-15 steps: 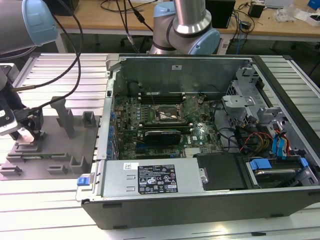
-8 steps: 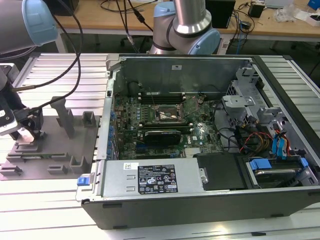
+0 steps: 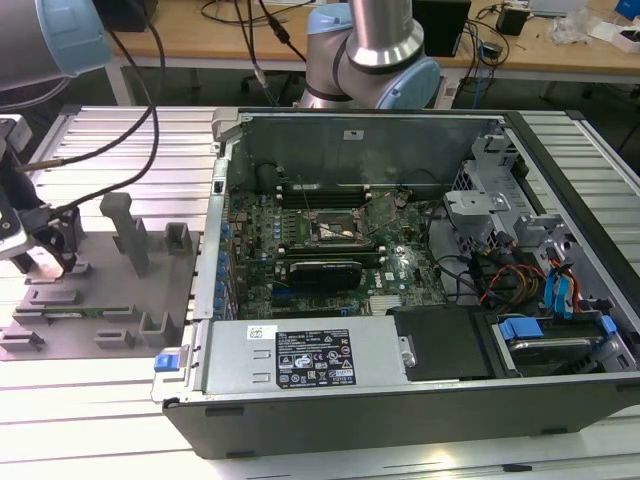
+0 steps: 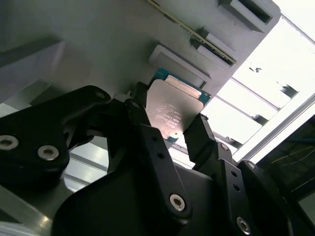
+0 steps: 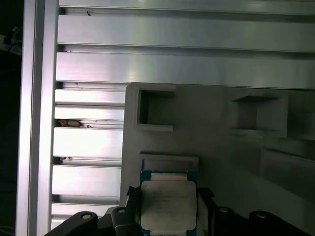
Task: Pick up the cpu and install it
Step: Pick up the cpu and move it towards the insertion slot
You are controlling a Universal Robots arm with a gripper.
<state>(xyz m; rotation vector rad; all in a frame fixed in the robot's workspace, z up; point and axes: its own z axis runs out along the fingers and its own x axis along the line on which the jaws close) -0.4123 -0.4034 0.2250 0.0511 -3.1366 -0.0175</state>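
Slatted aluminium table under it all. Black fingers of the gripper are pinched on two edges of the cpu - silvery top showing in both wrist views - over the grey fixture tray, well apart from the open computer case.

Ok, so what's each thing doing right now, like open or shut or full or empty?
cpu: held between the fingers, metal top showing.
fingers: shut on the cpu's two edges.
grey tray: two square pockets near the cpu empty.
computer case: lying on its side, open.
socket: looks empty.
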